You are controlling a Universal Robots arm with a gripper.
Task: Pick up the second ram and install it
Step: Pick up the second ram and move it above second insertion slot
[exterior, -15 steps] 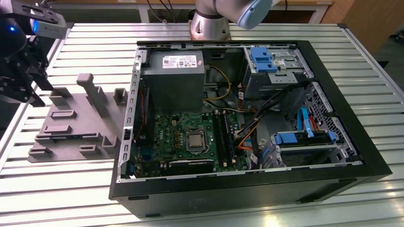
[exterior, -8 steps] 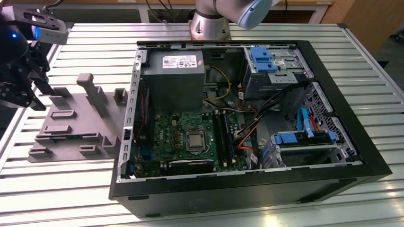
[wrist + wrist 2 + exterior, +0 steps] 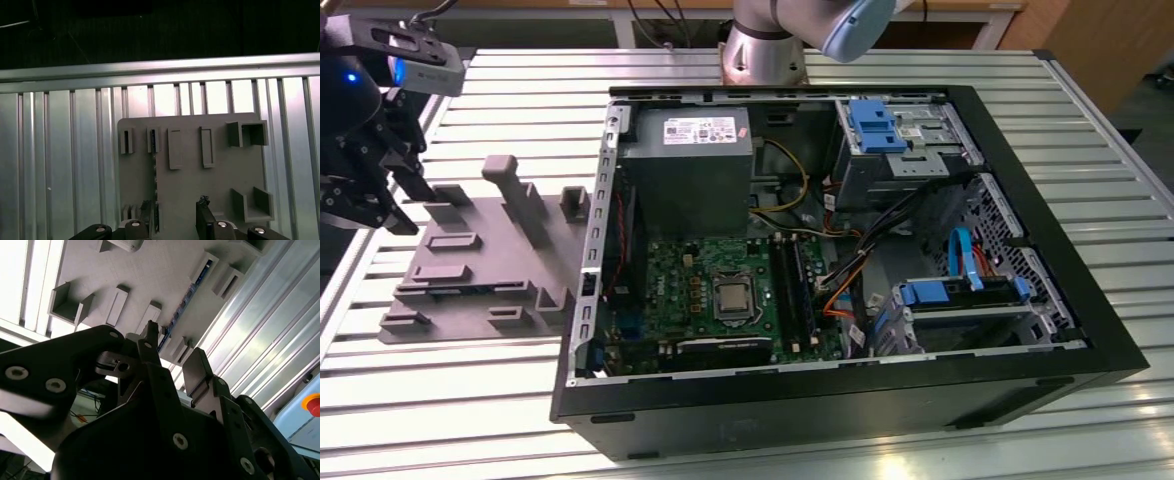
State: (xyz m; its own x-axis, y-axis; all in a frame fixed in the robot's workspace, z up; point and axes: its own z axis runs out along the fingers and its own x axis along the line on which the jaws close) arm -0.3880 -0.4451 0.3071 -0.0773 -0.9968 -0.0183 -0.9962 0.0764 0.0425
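hovering tool [image 3: 175,204], jaws apart, seemingly just above the second ram [image 3: 185,300]

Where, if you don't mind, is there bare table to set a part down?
Bare slats of the table run below the grey fixture in the exterior view, and above it beside the computer case. Crowded: inside the case and over the fixture, where the open gripper hovers.

You get even overhead light in the exterior view: the slatted table [image 3: 454,420] glares white along its front, and the computer case [image 3: 854,405] holds soft shadow inside. In the second wrist view the slats burn out bright behind a dark, backlit gripper [image 3: 172,347]. The first wrist view's far background is black.
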